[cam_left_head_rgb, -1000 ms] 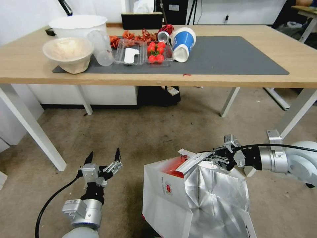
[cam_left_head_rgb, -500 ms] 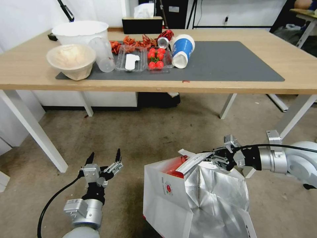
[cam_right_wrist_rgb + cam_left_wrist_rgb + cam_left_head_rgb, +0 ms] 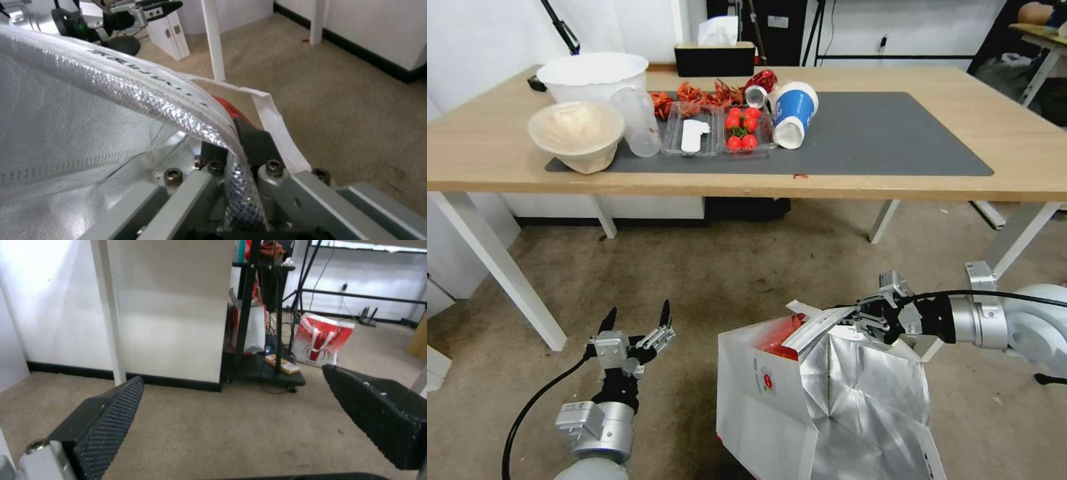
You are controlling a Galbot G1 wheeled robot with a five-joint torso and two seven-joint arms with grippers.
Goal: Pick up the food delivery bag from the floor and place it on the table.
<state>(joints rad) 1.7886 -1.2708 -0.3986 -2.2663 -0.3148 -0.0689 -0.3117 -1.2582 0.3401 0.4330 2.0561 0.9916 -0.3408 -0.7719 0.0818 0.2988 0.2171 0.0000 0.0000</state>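
So the counter (image 3: 894, 183) is seen stretched across the far side, its long edge running left to right, with the grey mat (image 3: 880, 137) bare on its right half and bowls, cups and tomatoes crowded at the left end. Between it and the robot, a wide patch of floor (image 3: 740, 267) is left open.

The delivery bag (image 3: 800, 407) is found near and a bit right of centre, mouth open and upward, foil lining showing. Whether its base is off the carpet can't be told.

It's held by the right claw (image 3: 864, 319), pressed together on the bag's top rim from the right side; in the right wrist view the foil edge (image 3: 195, 110) is pinched between the jaws.

The left claw (image 3: 635, 320) is parked just left of the bag, spread wide, nothing in it.

So the drop spot probably lies straight ahead and up.
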